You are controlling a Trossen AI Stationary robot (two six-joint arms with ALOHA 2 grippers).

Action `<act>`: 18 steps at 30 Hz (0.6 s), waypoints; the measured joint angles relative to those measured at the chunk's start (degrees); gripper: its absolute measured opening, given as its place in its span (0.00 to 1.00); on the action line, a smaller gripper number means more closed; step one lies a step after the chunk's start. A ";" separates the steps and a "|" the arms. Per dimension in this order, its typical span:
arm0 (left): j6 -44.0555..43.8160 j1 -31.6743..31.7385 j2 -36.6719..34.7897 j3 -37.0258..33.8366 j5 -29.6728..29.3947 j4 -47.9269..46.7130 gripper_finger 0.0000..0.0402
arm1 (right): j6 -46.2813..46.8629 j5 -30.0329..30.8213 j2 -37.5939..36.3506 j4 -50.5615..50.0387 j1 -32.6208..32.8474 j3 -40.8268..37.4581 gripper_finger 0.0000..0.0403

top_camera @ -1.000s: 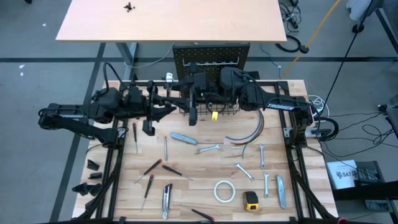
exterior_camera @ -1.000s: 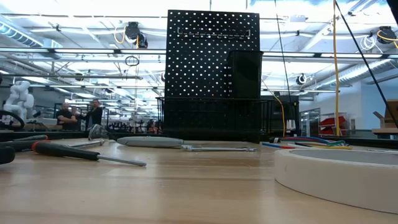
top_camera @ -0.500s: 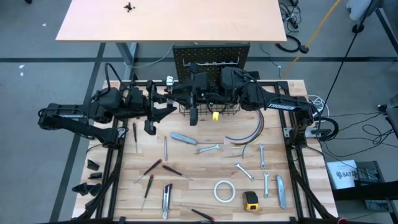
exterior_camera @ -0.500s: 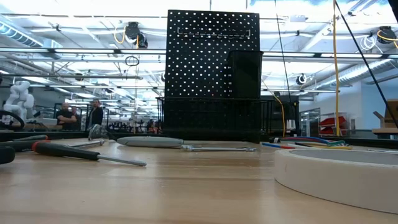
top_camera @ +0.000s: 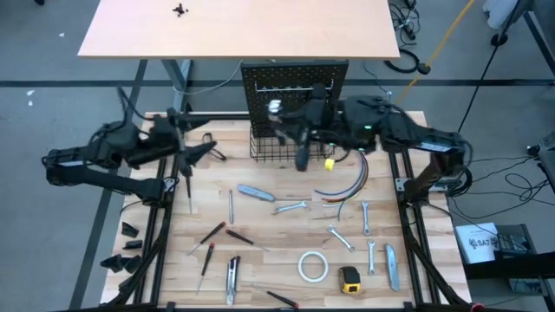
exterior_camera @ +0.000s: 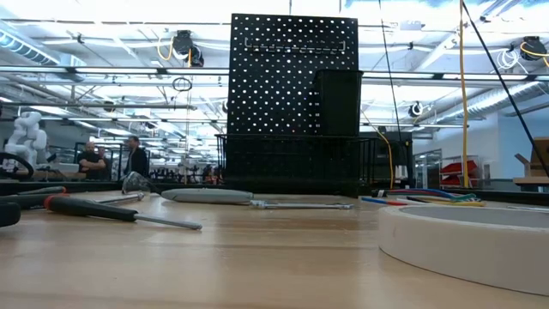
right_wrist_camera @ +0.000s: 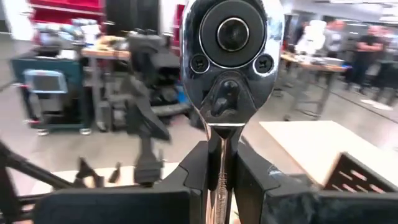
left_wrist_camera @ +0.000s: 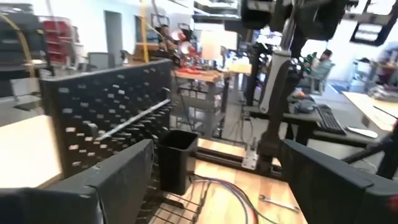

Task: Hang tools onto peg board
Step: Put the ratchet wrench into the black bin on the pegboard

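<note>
The peg board [top_camera: 295,82] stands upright at the table's far edge, with a wire basket [top_camera: 276,149] and a small bin [exterior_camera: 339,103] on it. My right gripper [top_camera: 288,124] hovers in front of it, shut on a silver ratchet [right_wrist_camera: 231,37]. My left gripper [top_camera: 195,152] is open and holds nothing, off to the left of the board; its wide-set fingers [left_wrist_camera: 118,180] frame the board [left_wrist_camera: 106,118] in the left wrist view. Wrenches [top_camera: 290,207], screwdrivers [top_camera: 212,232], a utility knife [top_camera: 256,192], a tape roll [top_camera: 312,266] and a tape measure [top_camera: 349,278] lie flat on the table. My right gripper pinches the ratchet's handle [right_wrist_camera: 219,163] just behind the head, between its two fingers. The fingers come in level from the table's right side. The round head [top_camera: 276,107] sticks out past the fingers, its back face turned to the wrist camera. The ratchet is lifted clear, above the basket.
A bundle of curved coloured wires [top_camera: 347,182] lies right of the basket. A peach-coloured tabletop [top_camera: 243,26] stands behind the board. Black parts [top_camera: 128,247] sit at the left frame rail. People stand far off in the room [exterior_camera: 129,159].
My left gripper has opened, let go of the ratchet and drawn back toward the table's left edge. My right gripper has taken the ratchet and carried it a little toward the right, staying in front of the peg board and clear of the table.
</note>
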 joint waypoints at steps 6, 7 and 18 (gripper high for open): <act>-1.33 0.00 -3.39 0.00 -2.46 -0.11 0.83 | 3.25 9.18 -15.87 15.15 0.98 -25.95 0.10; -1.34 0.00 -3.60 0.00 -2.67 -0.11 0.83 | 4.18 10.56 -18.73 19.04 0.98 -31.08 0.10; -1.46 0.00 -1.45 0.00 -5.30 0.17 0.83 | -1.49 27.28 -32.94 54.74 -1.08 -66.37 0.10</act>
